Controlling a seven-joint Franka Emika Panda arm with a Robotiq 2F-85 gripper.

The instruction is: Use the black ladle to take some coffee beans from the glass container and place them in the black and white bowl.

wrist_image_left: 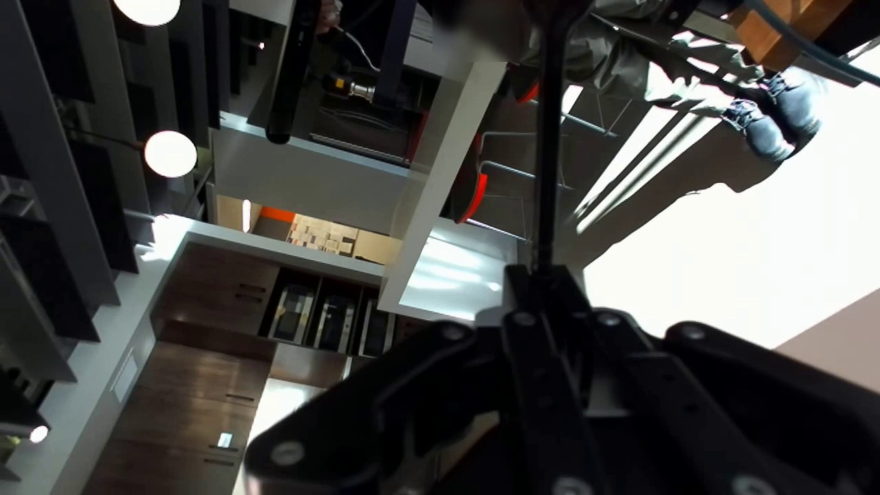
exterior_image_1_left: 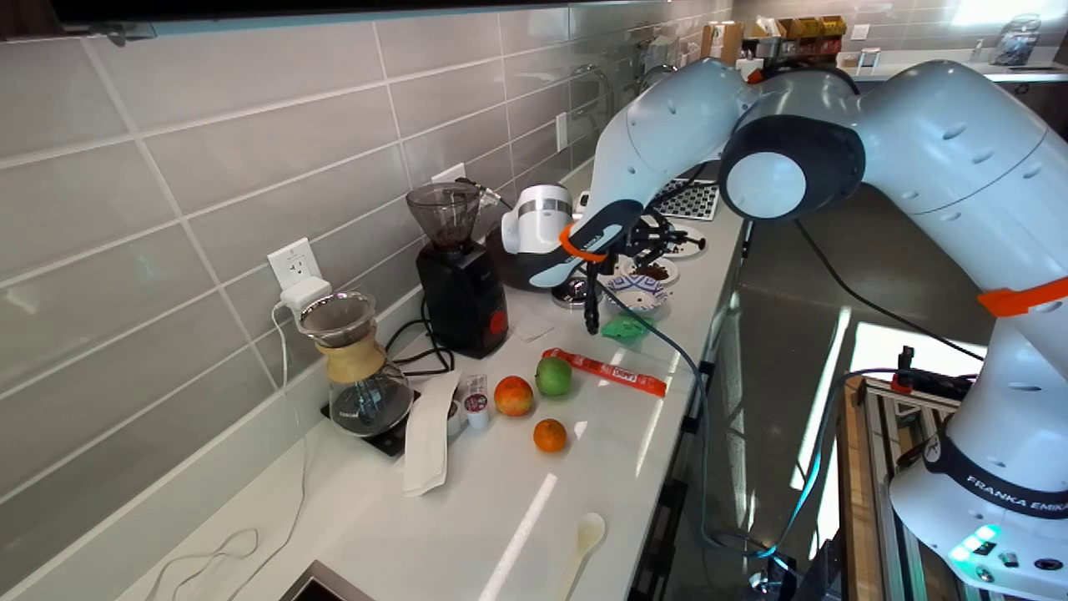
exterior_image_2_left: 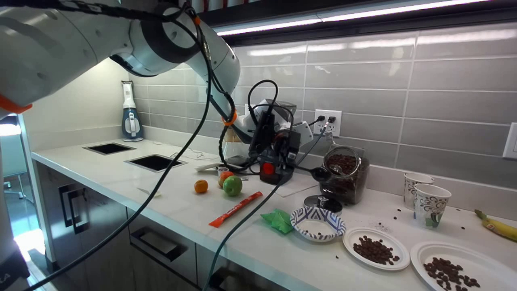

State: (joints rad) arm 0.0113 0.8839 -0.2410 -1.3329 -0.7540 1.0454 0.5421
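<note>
Tool [wrist_image_left: 544,280] is gripping the black ladle [wrist_image_left: 548,151], its scoop [exterior_image_2_left: 320,174] hanging by the glass container's [exterior_image_2_left: 355,185] left side in an exterior view.

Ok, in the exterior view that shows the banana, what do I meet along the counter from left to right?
Handheld vacuum, orange, green apple, green wrapper, patterned bowl, smaller white plate, front paper cup, banana. Overlapping things left out.
</note>
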